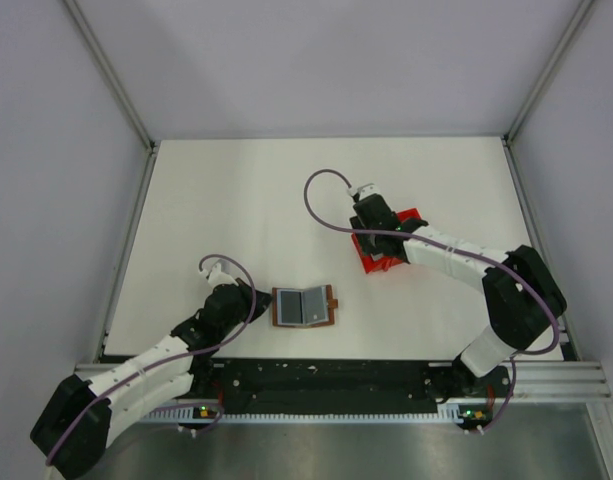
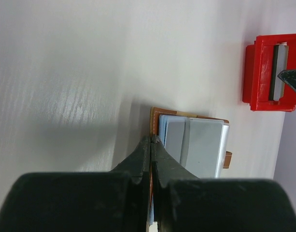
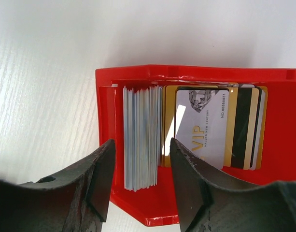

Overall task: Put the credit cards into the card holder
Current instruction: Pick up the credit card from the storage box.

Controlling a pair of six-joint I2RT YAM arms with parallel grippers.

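The card holder (image 1: 302,307) lies open near the table's front, brown with grey pockets (image 2: 193,145) and a small tab on its right. My left gripper (image 1: 258,303) is shut on its brown left edge (image 2: 151,139). The credit cards stand in a red bin (image 1: 374,264). A thick stack of pale cards (image 3: 142,137) stands on edge. Beside it lie a white VIP card (image 3: 201,125), gold cards and a dark card (image 3: 241,125). My right gripper (image 3: 141,145) is open above the bin, one finger on each side of the pale stack, holding nothing.
The red bin (image 2: 259,72) stands right of centre, with my right arm (image 1: 456,260) reaching over it from the right. Metal frame rails (image 1: 126,250) border the white table on the left, right and front.
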